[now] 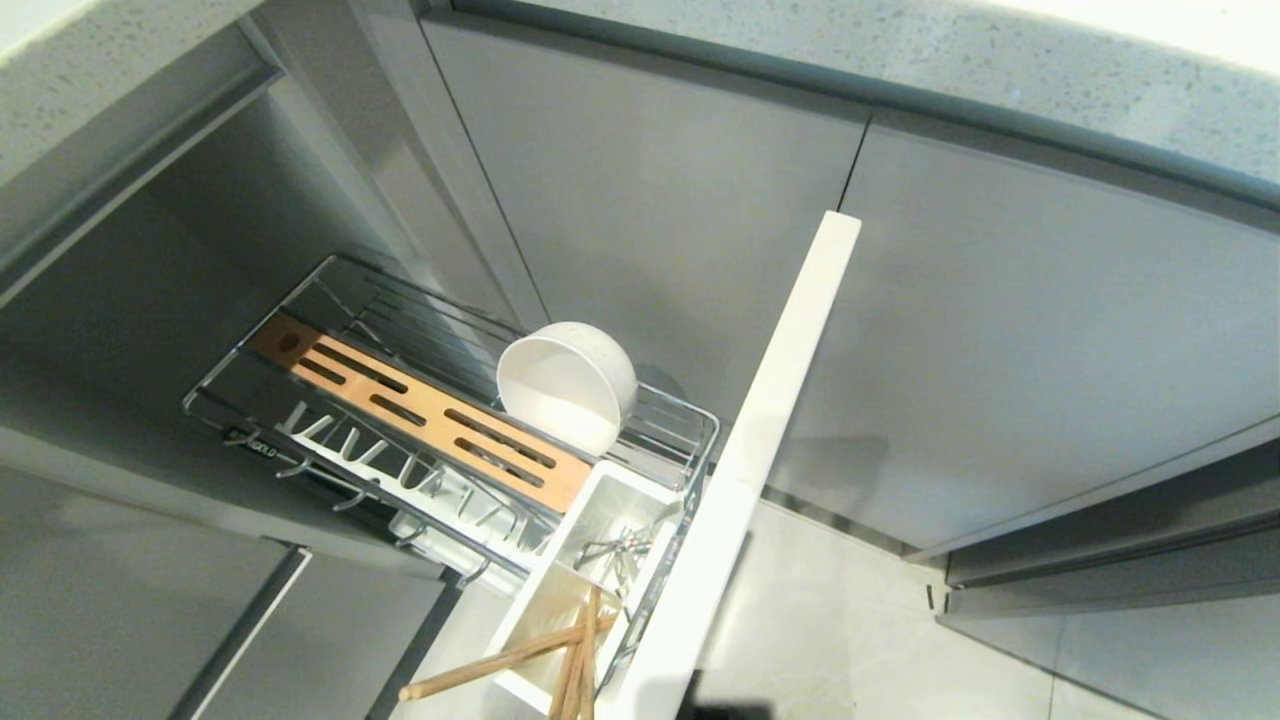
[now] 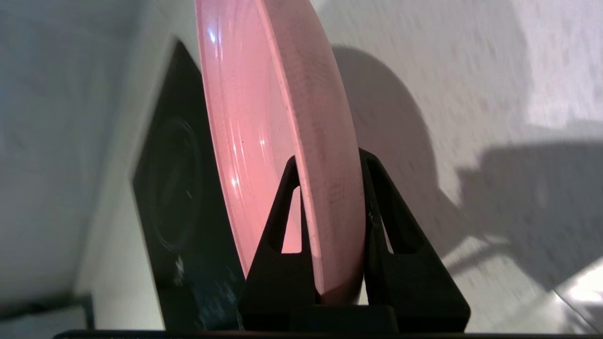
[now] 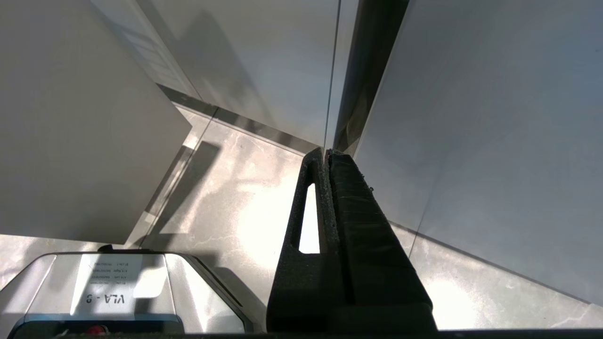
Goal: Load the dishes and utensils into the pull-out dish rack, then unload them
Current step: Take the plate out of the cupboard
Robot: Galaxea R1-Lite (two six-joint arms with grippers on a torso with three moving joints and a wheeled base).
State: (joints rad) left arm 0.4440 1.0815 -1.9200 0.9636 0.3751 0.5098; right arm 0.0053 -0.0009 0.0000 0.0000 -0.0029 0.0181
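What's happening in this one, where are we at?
The left gripper is clamped on the rim of the pink plate, held on edge, out of the head view. The pull-out dish rack stands open with the white bowl tipped on its wires and the chopsticks in the utensil tub. The right gripper is shut, empty, parked over the floor.

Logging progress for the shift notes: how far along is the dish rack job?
Bowl sits in the pull-out dish rack; chopsticks stand in its white tub. Left gripper grips the pink plate by its rim. Whether loading or unloading, I can't tell. Right gripper is idle, shut.
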